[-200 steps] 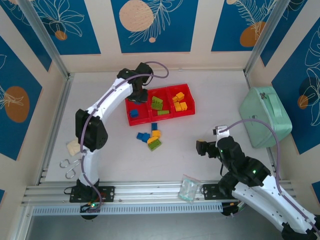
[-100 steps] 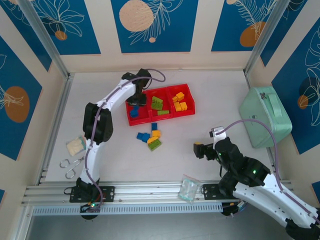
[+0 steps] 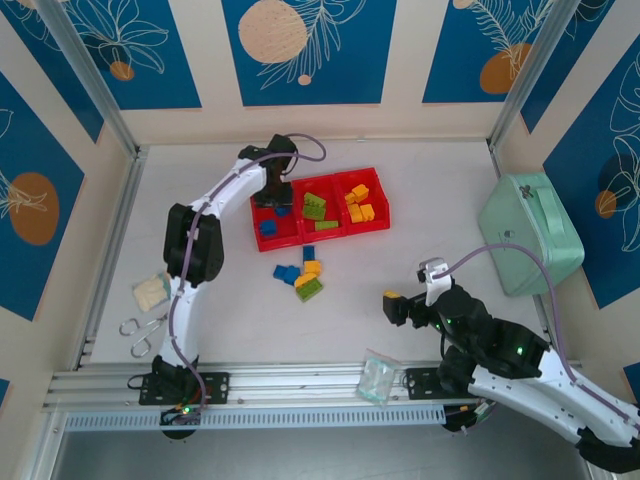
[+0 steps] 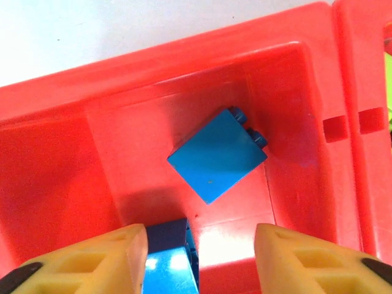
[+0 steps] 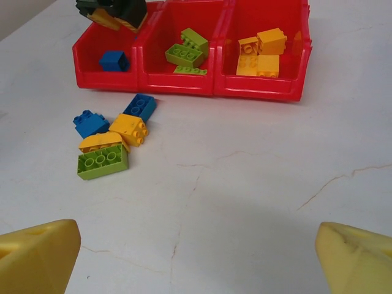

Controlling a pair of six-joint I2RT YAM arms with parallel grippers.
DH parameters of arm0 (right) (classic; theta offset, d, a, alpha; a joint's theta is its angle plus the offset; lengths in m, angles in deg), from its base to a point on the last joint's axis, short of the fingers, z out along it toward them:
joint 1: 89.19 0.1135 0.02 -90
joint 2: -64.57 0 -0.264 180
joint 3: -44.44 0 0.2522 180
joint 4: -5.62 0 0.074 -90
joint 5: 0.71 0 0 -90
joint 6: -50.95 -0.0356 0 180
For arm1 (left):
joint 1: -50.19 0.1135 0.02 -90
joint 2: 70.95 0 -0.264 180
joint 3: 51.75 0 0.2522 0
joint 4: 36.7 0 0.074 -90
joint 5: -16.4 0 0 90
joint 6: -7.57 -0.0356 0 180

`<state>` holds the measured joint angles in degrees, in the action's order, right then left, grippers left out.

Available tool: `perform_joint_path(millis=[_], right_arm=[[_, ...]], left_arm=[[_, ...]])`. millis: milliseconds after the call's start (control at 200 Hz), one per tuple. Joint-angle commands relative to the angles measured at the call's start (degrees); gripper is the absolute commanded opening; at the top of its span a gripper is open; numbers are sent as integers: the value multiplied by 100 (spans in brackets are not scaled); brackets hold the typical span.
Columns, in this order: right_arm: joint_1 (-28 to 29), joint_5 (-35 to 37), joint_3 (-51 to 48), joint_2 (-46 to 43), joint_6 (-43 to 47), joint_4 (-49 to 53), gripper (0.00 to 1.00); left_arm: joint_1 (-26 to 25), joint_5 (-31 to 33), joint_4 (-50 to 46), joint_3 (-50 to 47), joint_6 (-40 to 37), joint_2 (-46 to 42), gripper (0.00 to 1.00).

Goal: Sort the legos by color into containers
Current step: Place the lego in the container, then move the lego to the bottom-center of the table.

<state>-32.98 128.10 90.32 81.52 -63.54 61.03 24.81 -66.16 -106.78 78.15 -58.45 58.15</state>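
The red three-compartment tray (image 3: pixel 300 243) sits at the table's far middle. My left gripper (image 4: pixel 201 257) hangs over its left compartment (image 4: pixel 153 67), jaws open. A blue brick (image 4: pixel 171 260) rests against the left finger (image 4: pixel 92 263), well apart from the right finger (image 4: pixel 306 257). Another blue brick (image 4: pixel 217 156) lies on that compartment's floor. Green bricks (image 5: pixel 187 52) fill the middle compartment and orange ones (image 5: pixel 260 52) the right. Loose blue (image 5: pixel 90 122), orange (image 5: pixel 129 128) and green (image 5: pixel 102 162) bricks lie in front of the tray. My right gripper (image 3: pixel 398 308) is wide open over bare table.
A mint green case (image 3: pixel 530 232) stands at the right edge. A clear bag (image 3: pixel 378 378) lies near the front rail between the arm bases. Scissors (image 3: pixel 140 335) and a small pale packet (image 3: pixel 150 292) lie at the front left.
The left gripper's jaws have parted over the left compartment, loosening their hold on the blue brick. My right gripper has drifted a little left and nearer.
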Motion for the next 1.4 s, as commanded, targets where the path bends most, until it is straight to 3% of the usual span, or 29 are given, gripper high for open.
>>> perform_joint_path(millis=[0, 130, 425, 580, 705, 880, 1045, 1201, 1396], right_arm=[[48, 184, -7, -78, 4, -8, 99], [31, 180, -27, -70, 1, -27, 99], [-148, 240, -326, -569, -215, -222, 99], [-260, 234, -408, -705, -214, -293, 99], [-360, 270, -518, -676, -349, -396, 99], [-616, 320, -536, -703, -629, -265, 99], [-725, 348, -549, -708, -672, -254, 99], [-786, 371, -549, -713, -723, -215, 99], [-782, 435, -546, -711, -786, -166, 99]], left_arm=[[-35, -193, 156, -485, 97, -521, 57], [-115, -344, 498, -1453, 120, -1284, 72], [-365, -520, 742, -3058, 60, -2792, 92], [-852, -612, 880, -3342, -272, -3434, 95], [-1327, -980, 1373, -3816, -948, -3646, 93], [-1337, -1182, 1253, -3870, -762, -3189, 81], [-1361, -1380, 1505, -3851, -554, -2919, 63], [-1361, -1353, 1347, -3548, -622, -2381, 54], [-1381, -1322, 1212, -3342, -711, -2013, 49]])
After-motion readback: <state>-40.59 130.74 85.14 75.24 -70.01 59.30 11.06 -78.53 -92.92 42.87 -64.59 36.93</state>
